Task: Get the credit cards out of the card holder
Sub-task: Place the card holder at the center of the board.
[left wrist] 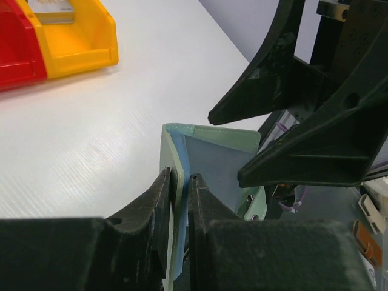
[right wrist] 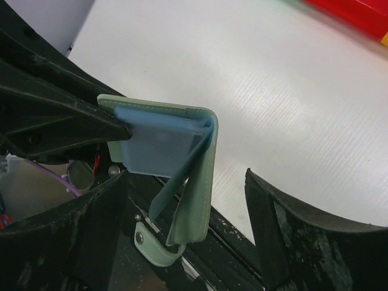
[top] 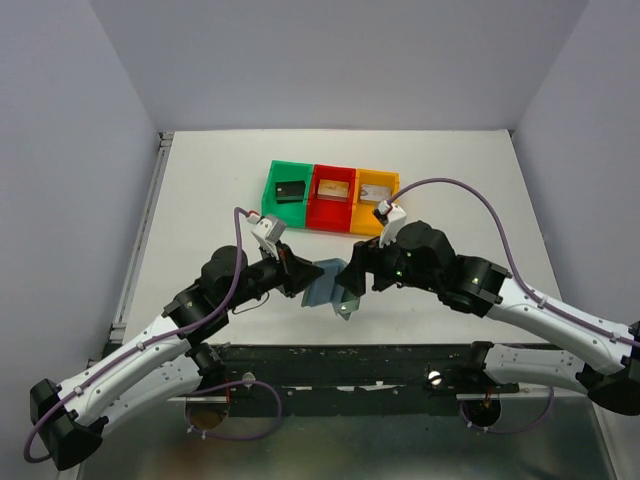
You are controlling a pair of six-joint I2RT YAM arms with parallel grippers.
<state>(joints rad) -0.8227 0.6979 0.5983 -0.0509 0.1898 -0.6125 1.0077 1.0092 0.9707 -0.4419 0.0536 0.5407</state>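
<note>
The card holder (top: 328, 288) is held in the air above the table's near edge, open, pale grey-green outside and light blue inside. My left gripper (left wrist: 180, 182) is shut on one flap of the card holder (left wrist: 209, 159). My right gripper (right wrist: 182, 224) is open around the hanging flap of the card holder (right wrist: 191, 194), not touching it. A black card (top: 291, 190) lies in the green bin (top: 286, 187). A golden-tan card (top: 333, 187) lies in the red bin (top: 332, 196). A silvery-grey card (top: 373, 192) lies in the yellow bin (top: 372, 199). No card shows in the holder.
The three bins stand in a row at the table's middle back. The yellow bin (left wrist: 76, 36) and red bin (left wrist: 15, 48) show at the top left of the left wrist view. A black rail (top: 350, 365) runs along the near edge below the holder.
</note>
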